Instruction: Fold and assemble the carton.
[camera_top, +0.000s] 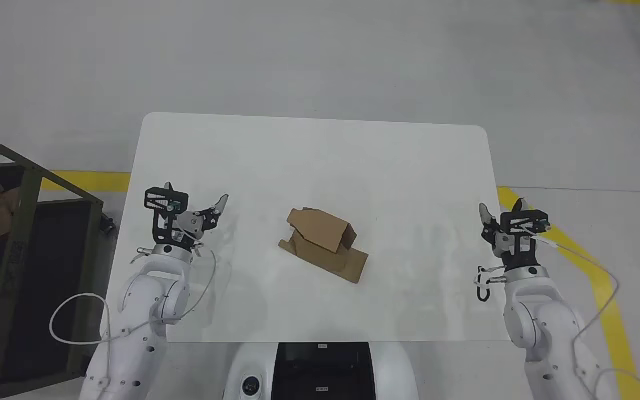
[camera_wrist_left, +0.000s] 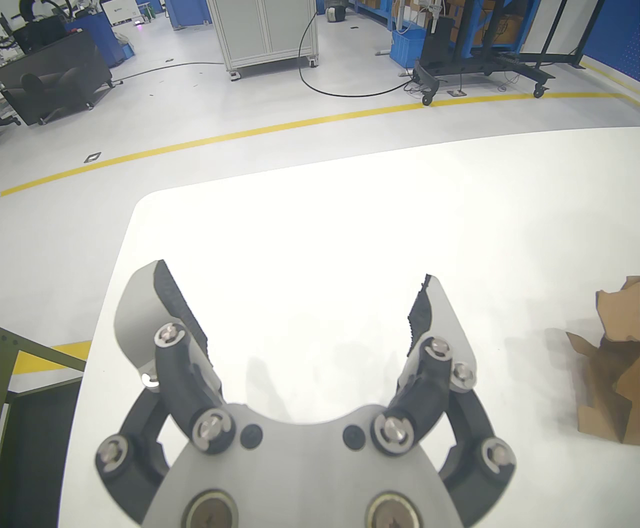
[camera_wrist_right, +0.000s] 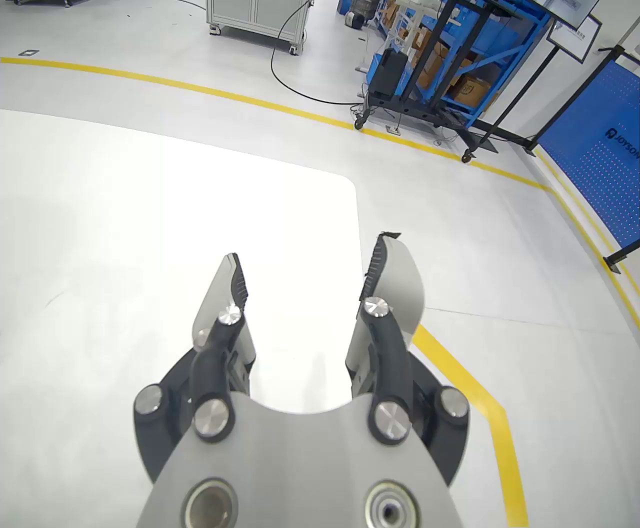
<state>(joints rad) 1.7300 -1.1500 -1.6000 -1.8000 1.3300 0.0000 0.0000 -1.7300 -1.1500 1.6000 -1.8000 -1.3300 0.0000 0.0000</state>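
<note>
Left gripper hangs over the left side of the table with its jaws spread wide and nothing between them. Its fingers are smooth grey metal plates, each faced with a ribbed black pad. Right gripper has the same build and sits at the table's right edge, jaws parted less widely and also empty.

The carton lies at the middle of the matte white tabletop, which has rounded corners, well apart from both grippers. It is brown cardboard: a flat panel on the surface with a raised, tent-like fold at one end. How its flaps sit cannot be made out, and in the left wrist view the frame edge cuts the carton off.

Beyond, a yellow floor line and an olive metal frame beside the table
</note>
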